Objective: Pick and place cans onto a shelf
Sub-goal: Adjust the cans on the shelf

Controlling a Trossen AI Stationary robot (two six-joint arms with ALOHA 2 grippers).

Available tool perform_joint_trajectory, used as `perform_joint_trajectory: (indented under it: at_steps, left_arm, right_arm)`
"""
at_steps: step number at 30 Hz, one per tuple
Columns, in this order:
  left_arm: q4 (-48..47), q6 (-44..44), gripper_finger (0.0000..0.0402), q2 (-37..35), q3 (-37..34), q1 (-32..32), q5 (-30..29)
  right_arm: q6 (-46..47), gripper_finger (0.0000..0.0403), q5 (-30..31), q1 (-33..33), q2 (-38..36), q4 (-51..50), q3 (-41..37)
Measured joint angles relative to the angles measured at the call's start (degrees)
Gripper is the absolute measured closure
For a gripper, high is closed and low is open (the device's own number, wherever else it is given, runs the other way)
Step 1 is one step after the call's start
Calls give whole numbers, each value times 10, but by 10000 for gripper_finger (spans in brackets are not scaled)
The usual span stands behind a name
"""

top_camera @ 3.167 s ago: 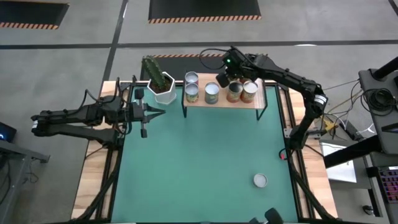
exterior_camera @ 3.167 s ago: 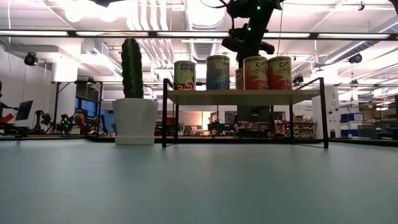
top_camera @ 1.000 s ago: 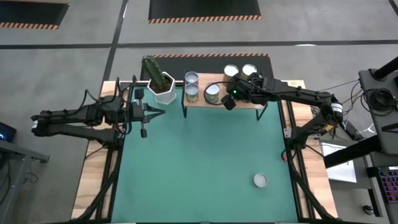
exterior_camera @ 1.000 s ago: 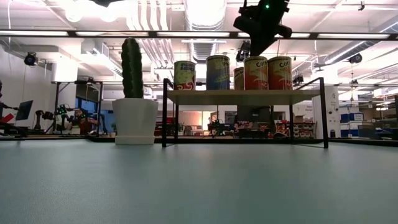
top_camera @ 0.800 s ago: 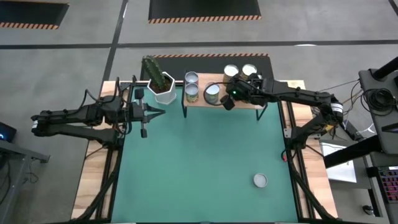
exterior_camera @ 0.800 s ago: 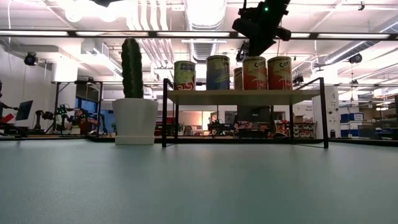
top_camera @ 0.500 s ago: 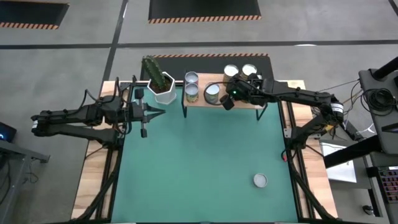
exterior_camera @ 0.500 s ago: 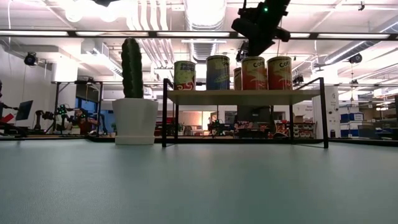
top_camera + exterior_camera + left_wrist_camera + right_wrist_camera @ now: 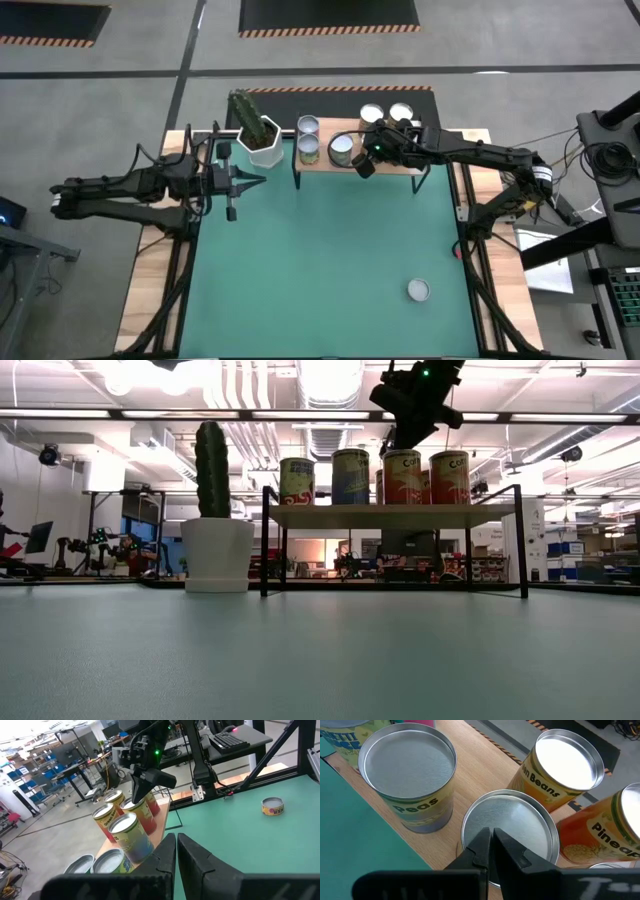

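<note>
We're hovering our right pincer (image 9: 364, 166), tips pressed together & pinching nothing, over cans (image 9: 341, 150) on the shelf (image 9: 392, 166). Left pincer (image 9: 258, 181) is waiting, shut too. Next: lowering toward the cans on the shelf.

From my overhead feed I see grey concrete floor (image 9: 120, 90) around the table, with two black mats edged in orange-and-black hazard stripes (image 9: 328, 14) along the top of the frame. At table height, bright strip lights (image 9: 330, 375) and white ceiling ducts (image 9: 240, 430) fill the upper part, and a monitor (image 9: 38, 536) glows at far left. Blue storage bins (image 9: 572, 547) sit on racks at far right.
</note>
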Motion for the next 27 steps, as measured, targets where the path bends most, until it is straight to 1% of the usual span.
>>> perform_joint_trajectory:
  at_steps: [6,11,20,27]
  left_arm:
    - [0,0,402,0,0,0,0]
    - [0,0,402,0,0,0,0]
    - [1,0,402,0,0,0,0]
    - [10,0,402,0,0,0,0]
  right_arm:
    - [-3,390,-3,0,-7,0,0]
    - [-5,390,10,0,-19,1,-1]
    - [-27,390,14,-2,-40,31,-1]
    - [-73,390,12,-47,-37,86,-1]
